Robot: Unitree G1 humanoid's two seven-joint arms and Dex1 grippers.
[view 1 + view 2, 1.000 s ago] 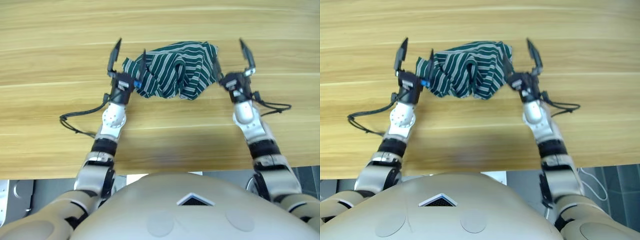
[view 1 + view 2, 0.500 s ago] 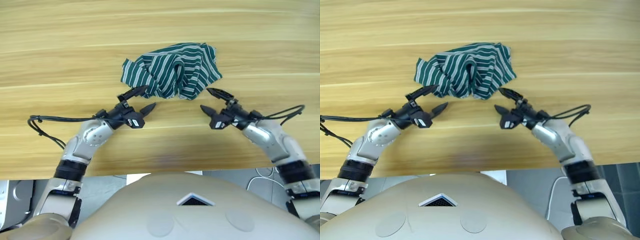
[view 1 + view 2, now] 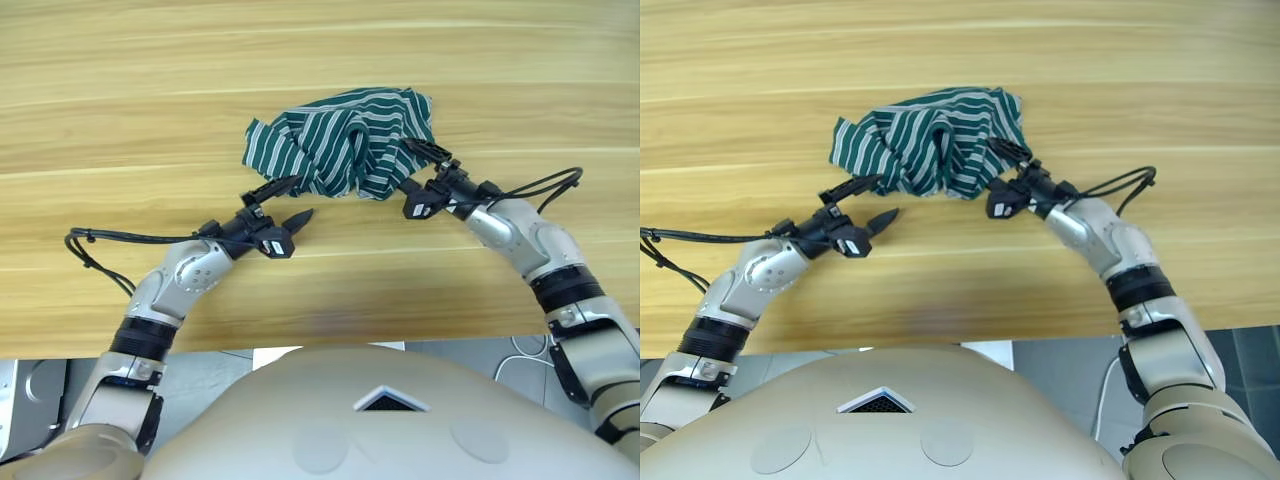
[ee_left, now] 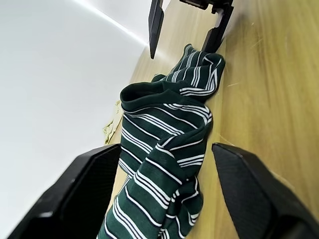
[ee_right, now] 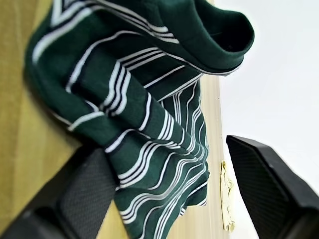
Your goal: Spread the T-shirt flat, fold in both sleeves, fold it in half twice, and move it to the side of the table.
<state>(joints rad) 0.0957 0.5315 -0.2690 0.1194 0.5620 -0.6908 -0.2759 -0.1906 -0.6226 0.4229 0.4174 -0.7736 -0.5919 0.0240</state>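
From the head, a crumpled striped shirt [image 3: 340, 140] lies heaped mid-counter [image 3: 150, 80]. The left tool [image 3: 299, 197] sits low at the heap's near left edge, spread wide and holding nothing. The right tool [image 3: 414, 167] is at the near right edge, also wide, with its farther finger over the cloth.

In the left wrist view, the bunched shirt lies on the wood between that tool's spread fingers [image 4: 84, 184]. The right tool stands wide beyond it.

In the right wrist view, striped folds sit in the gap between the wide fingers [image 5: 75, 199], with one fold against the nearer one. The cloth is not clamped.
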